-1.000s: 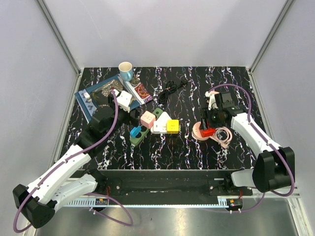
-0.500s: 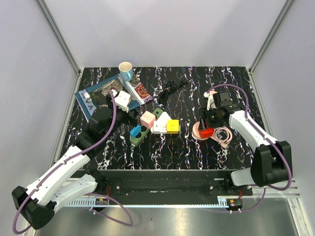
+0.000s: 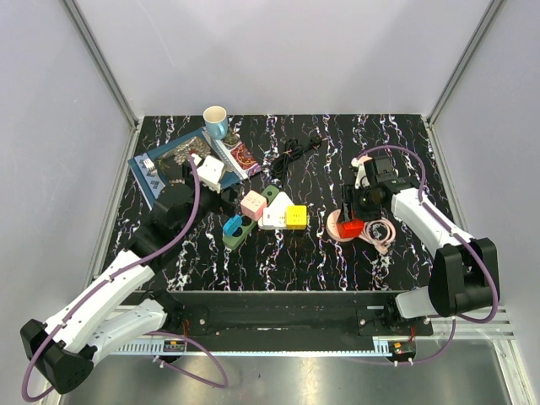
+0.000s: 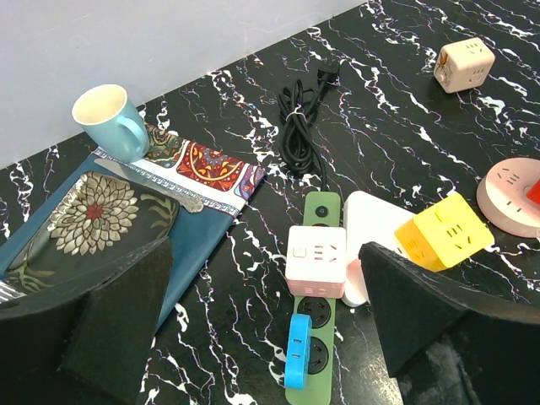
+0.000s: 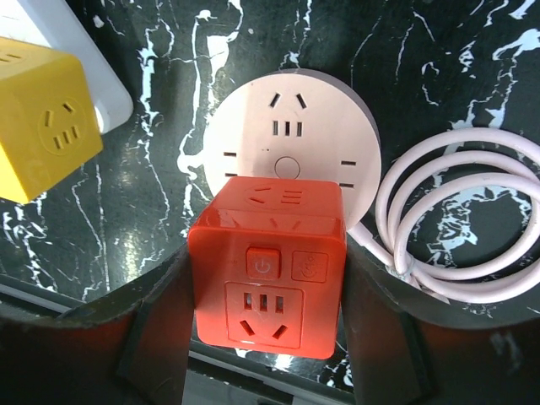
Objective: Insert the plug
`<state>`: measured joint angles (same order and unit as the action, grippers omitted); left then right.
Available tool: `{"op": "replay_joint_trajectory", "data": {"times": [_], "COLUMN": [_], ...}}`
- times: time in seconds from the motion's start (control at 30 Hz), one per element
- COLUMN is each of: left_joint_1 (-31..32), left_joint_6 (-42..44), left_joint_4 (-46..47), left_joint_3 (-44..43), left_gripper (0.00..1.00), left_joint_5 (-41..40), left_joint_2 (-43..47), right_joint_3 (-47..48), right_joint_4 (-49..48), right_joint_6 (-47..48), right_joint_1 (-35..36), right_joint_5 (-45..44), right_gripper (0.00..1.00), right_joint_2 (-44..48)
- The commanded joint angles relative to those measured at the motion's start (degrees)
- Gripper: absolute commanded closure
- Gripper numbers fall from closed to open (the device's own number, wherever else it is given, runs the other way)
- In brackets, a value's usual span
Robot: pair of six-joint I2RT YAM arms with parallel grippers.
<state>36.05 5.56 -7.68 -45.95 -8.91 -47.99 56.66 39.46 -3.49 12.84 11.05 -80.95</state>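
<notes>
fingers of the right gripper [image 3: 354,223] clamp a red cube plug [image 3: 353,228] on both sides. from above, the cube sits over the near edge of a round pink socket [image 3: 336,220], with a coiled pink cable [image 3: 384,232] just to its right.

from the left wrist, the left gripper [image 4: 263,253] hangs with its fingers [image 4: 110,321] spread wide, holding nothing. below them lies a green power strip [image 4: 321,207] carrying a pink cube [image 4: 315,255] and a blue plug [image 4: 297,361], with a yellow cube [image 4: 443,240] beside it.

from the right wrist, the red cube covers the socket's lower rim, both dark fingers pressed to its sides. whether its pins are seated, i cannot tell.
</notes>
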Motion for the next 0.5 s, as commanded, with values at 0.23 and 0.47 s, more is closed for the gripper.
{"op": "replay_joint_trajectory", "data": {"times": [0.23, 0.47], "left_joint_1": [-0.28, -0.28], "left_joint_6": [1.03, 1.73], "left_joint_4": [2.85, 3.11], "left_joint_3": [0.25, 0.69], "left_gripper": [0.01, 0.01], "left_joint_5": [-1.73, -2.17], "left_joint_2": [1.40, 2.19], "right_joint_3": [-0.50, 1.42], "right_joint_4": [-4.22, -3.52], "right_joint_6": [-5.83, -2.41], "right_joint_1": [3.86, 6.67], "right_joint_5": [3.71, 5.13], "right_gripper": [1.00, 1.00], "right_joint_2": [1.06, -1.57]}}
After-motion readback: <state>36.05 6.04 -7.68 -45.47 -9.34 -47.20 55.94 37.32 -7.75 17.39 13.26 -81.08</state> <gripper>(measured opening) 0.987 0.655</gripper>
